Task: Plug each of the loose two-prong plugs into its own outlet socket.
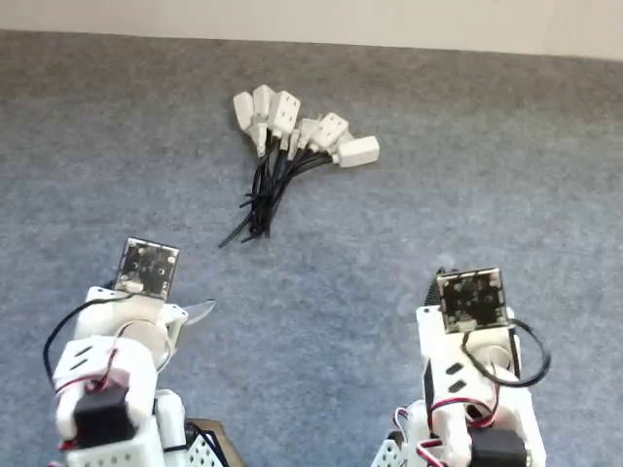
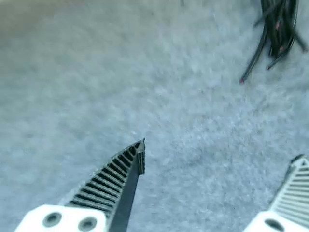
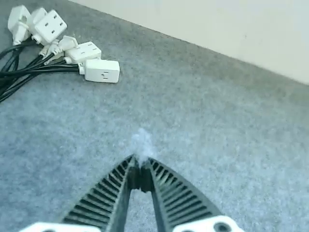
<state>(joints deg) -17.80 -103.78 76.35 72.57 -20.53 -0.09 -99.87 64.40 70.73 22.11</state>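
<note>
A bunch of white plugs and outlet sockets lies on the grey carpet at the far middle, their black cords gathered toward the near side. A rectangular white socket block sits at the bunch's right end, beside other white socket heads. My left gripper is open above bare carpet, with the loose cord ends ahead of it. One of its fingers shows at the near left. My right gripper is shut on nothing, raised over the carpet, well short of the socket block.
The grey carpet covers the whole work surface. A pale wall runs along its far edge. The two arm bodies stand at the near left and near right.
</note>
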